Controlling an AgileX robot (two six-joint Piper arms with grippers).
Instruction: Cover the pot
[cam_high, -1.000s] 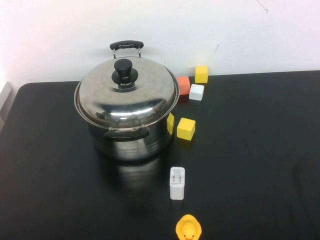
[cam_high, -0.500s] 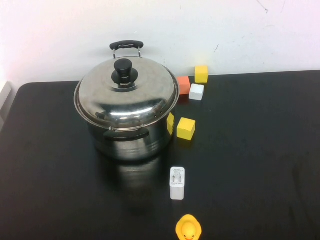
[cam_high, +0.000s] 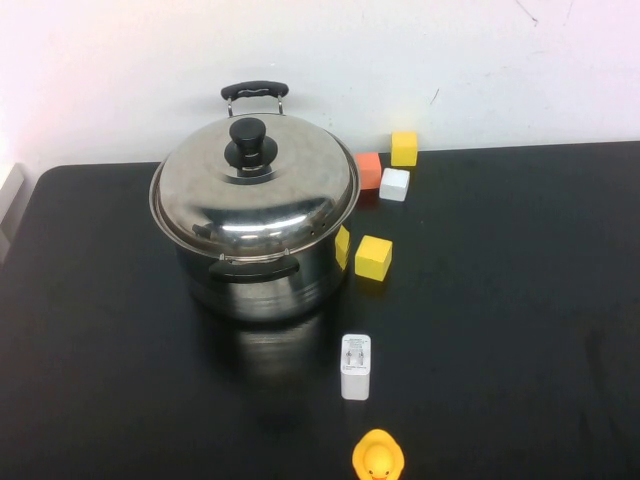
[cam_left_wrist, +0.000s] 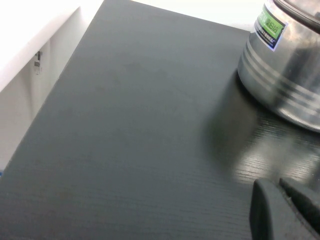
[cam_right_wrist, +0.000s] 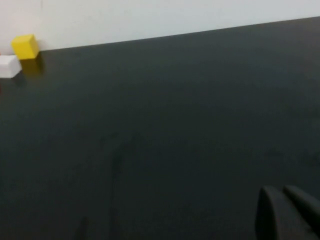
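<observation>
Task looks done: lid (cam_high: 255, 190) sits flush on pot (cam_high: 262, 275), rear-left of table (cam_high: 500, 300). My left gripper (cam_left_wrist: 285, 210) hangs low near the pot's side, my right gripper (cam_right_wrist: 287, 212) over bare table; both cut off at frame edge, jaws seemingly pressed together, holding nothing.

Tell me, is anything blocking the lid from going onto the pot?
No; the lid already sits on the pot. The left claw and right claw each hover over bare table, both shut.
</observation>
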